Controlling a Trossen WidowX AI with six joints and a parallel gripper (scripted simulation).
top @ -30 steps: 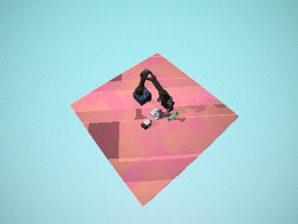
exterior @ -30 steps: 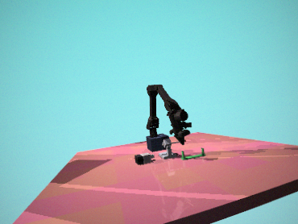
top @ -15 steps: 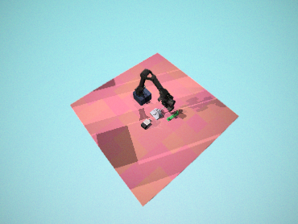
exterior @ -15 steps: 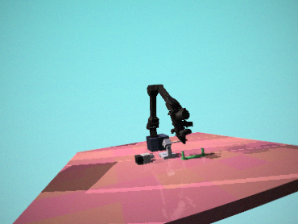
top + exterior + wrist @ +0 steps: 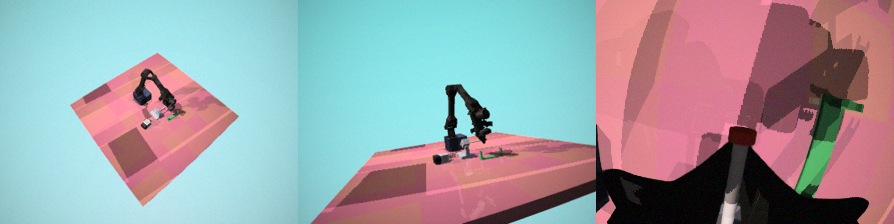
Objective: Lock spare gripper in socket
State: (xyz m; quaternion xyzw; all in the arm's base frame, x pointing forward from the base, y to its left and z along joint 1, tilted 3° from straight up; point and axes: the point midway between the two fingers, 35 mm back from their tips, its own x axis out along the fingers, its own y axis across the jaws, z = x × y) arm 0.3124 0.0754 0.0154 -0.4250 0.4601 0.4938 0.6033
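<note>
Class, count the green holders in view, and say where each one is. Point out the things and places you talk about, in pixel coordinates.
1: the green holder [image 5: 173, 116] [image 5: 491, 157] [image 5: 823, 150] on the table, beside the white mount [image 5: 156, 113] [image 5: 465, 155]. No other shows, though the arm could hide something.

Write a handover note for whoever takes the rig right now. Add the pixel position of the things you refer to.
Gripper [image 5: 171, 108] [image 5: 483, 140] [image 5: 737, 148]: shut on the pin [image 5: 163, 109] [image 5: 473, 141] [image 5: 737, 167], near its red head.
Mount [image 5: 156, 114] [image 5: 465, 154]: standing; whether the pin's far end is out of the socket, I can't tell.
Spare gripper [image 5: 146, 123] [image 5: 441, 158]: on the table beside the mount, undocked.
Left: clear the pin fully, dock the spare, pin it, open fingers, back off.
</note>
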